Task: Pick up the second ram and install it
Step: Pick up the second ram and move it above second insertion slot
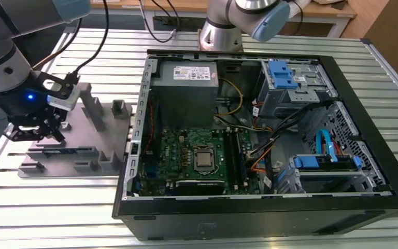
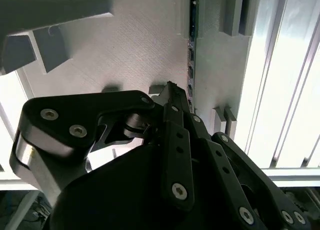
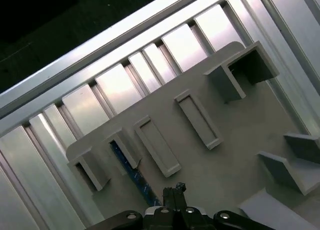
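The second ram (image 1: 59,151) is a thin dark stick standing on edge in a slot of the grey tray (image 1: 81,167), at the exterior view's left. My gripper (image 1: 42,136) hangs just above the tray, over one end of the stick. In the second wrist view the black fingertips (image 2: 170,90) are pressed together beside the ram (image 2: 192,45), with nothing between them. In the first wrist view the gripper (image 3: 175,189) sits next to the ram's (image 3: 131,171) near end, above the tray (image 3: 240,140). Whether the tips touch the stick is unclear.
An open black computer case (image 1: 268,207) lies at the exterior view's right, with the motherboard (image 1: 178,148), the square processor chip (image 1: 204,159), dark memory slots (image 1: 235,155) and loose cables. Another arm's base (image 1: 219,33) stands behind it. Everything rests on a slatted aluminium table (image 1: 47,212).
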